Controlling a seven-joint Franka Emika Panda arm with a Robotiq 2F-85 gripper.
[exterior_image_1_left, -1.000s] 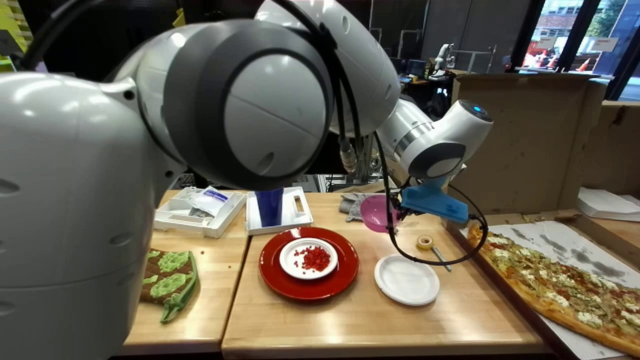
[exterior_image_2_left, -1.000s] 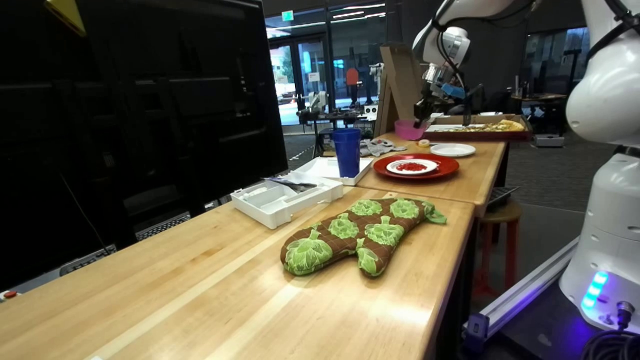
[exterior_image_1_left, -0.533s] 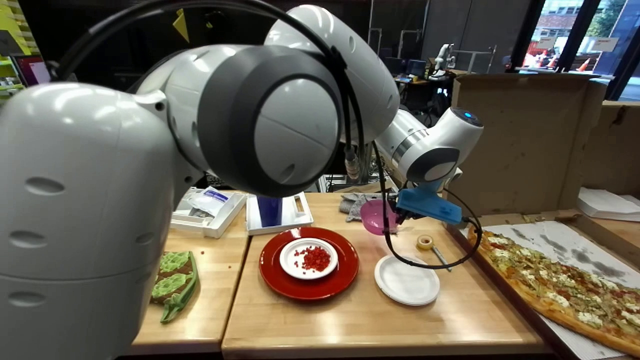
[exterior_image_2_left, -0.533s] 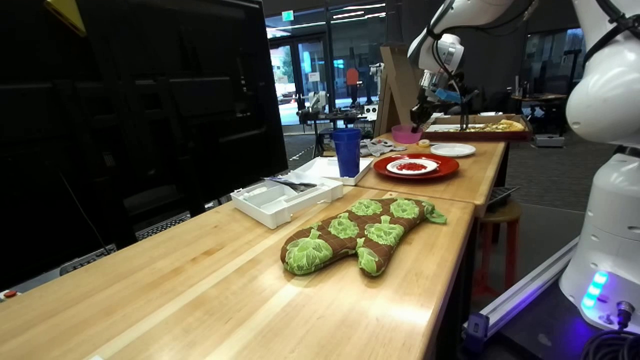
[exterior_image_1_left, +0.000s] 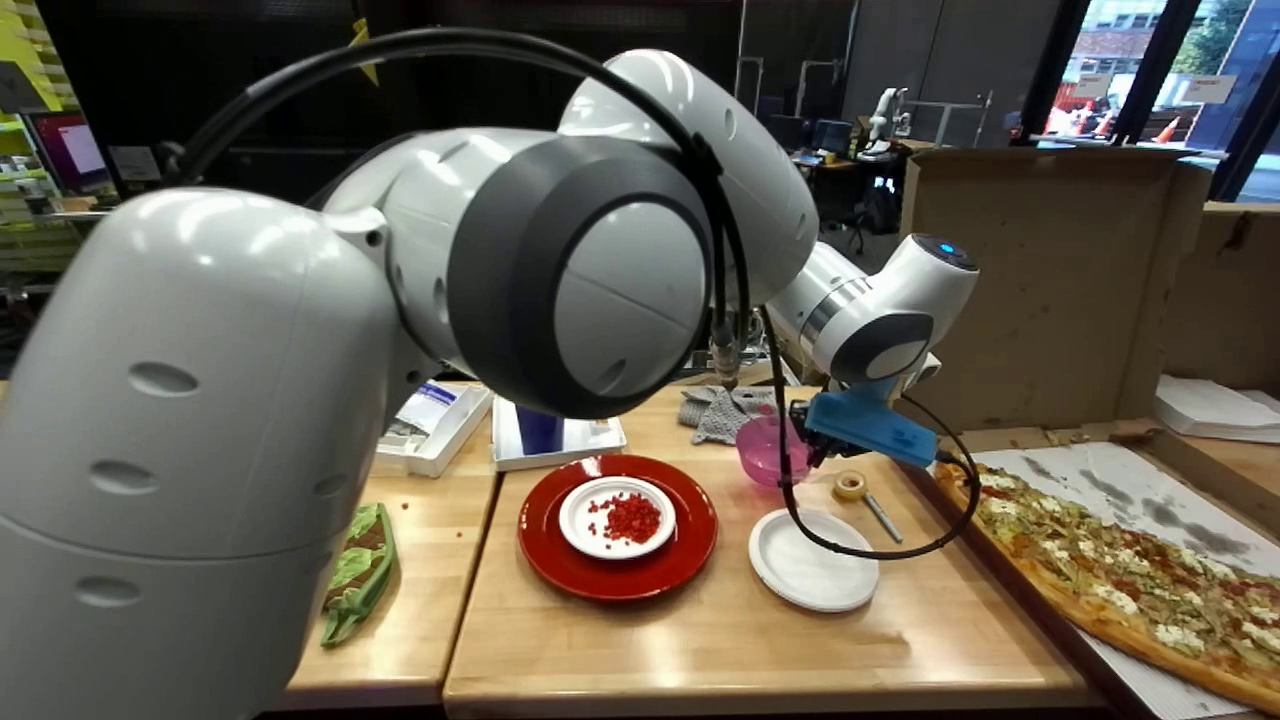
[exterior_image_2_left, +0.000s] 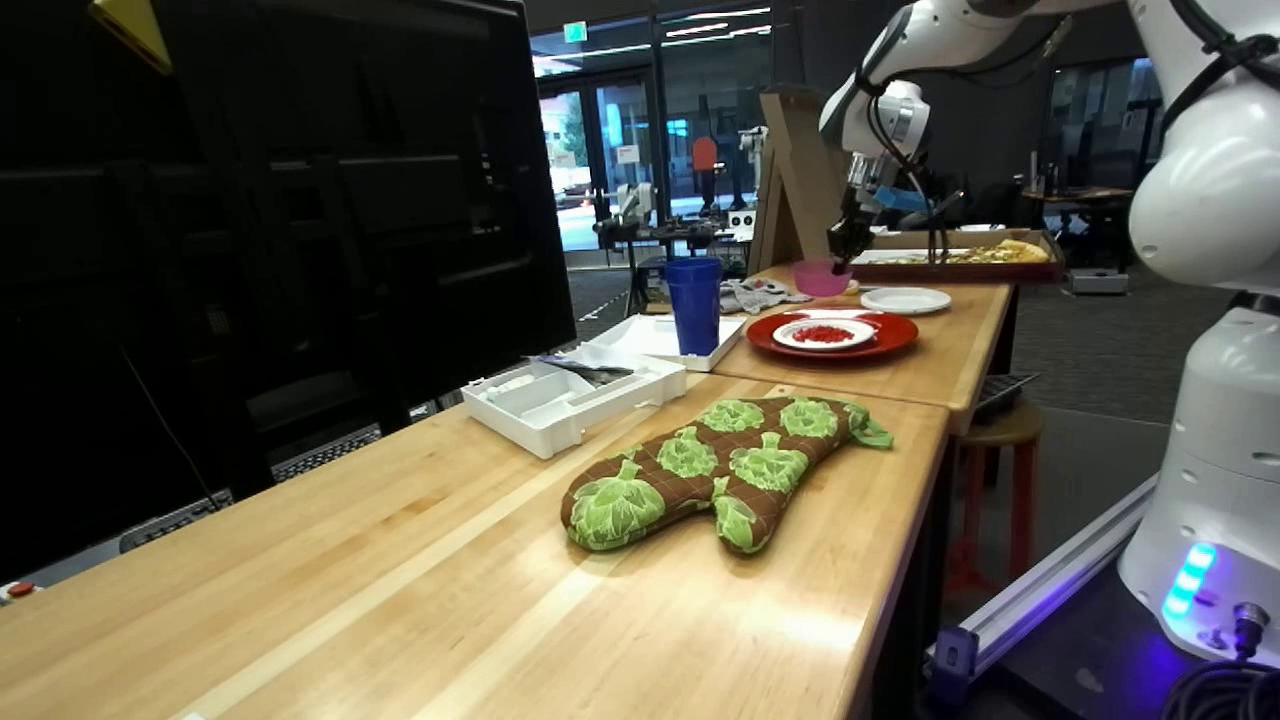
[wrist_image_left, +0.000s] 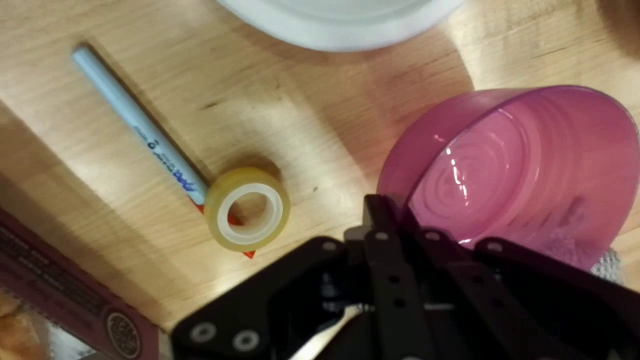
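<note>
At the left an oven mitt (exterior_image_2_left: 715, 470) lies whole in an exterior view. To its right and farther off are a white compartment tray (exterior_image_2_left: 505, 420) and a flat white tray (exterior_image_1_left: 590, 442) bearing a blue cup (exterior_image_2_left: 694, 305), whose upper part the arm (exterior_image_1_left: 625, 290) covers in an exterior view. Nearer, a red plate (exterior_image_1_left: 693, 535) carries a small white plate (exterior_image_1_left: 577, 520) of red pieces (exterior_image_1_left: 633, 518).

Next comes a pink bowl (wrist_image_left: 575, 160), its right side pinched by the gripper (wrist_image_left: 392, 207). The wrist view makes plain that the fingers stand nearly together on the bowl's wall; the exterior views are too small to tell. A grey cloth (exterior_image_1_left: 718, 415) lies just beyond, a white plate (exterior_image_1_left: 813, 560) nearer. The wrist view also shows a tape roll (wrist_image_left: 220, 210) over a marker (wrist_image_left: 135, 120), the marker's red end visible through the ring. Rightmost, an open cardboard box (exterior_image_1_left: 1040, 290) holds pizza (exterior_image_1_left: 1130, 565).

The tabletop (exterior_image_1_left: 740, 660) is pale wood with a seam; around it are a tall black panel (exterior_image_2_left: 300, 250), glass doors (exterior_image_2_left: 567, 190) and a stool (exterior_image_2_left: 1005, 425).
</note>
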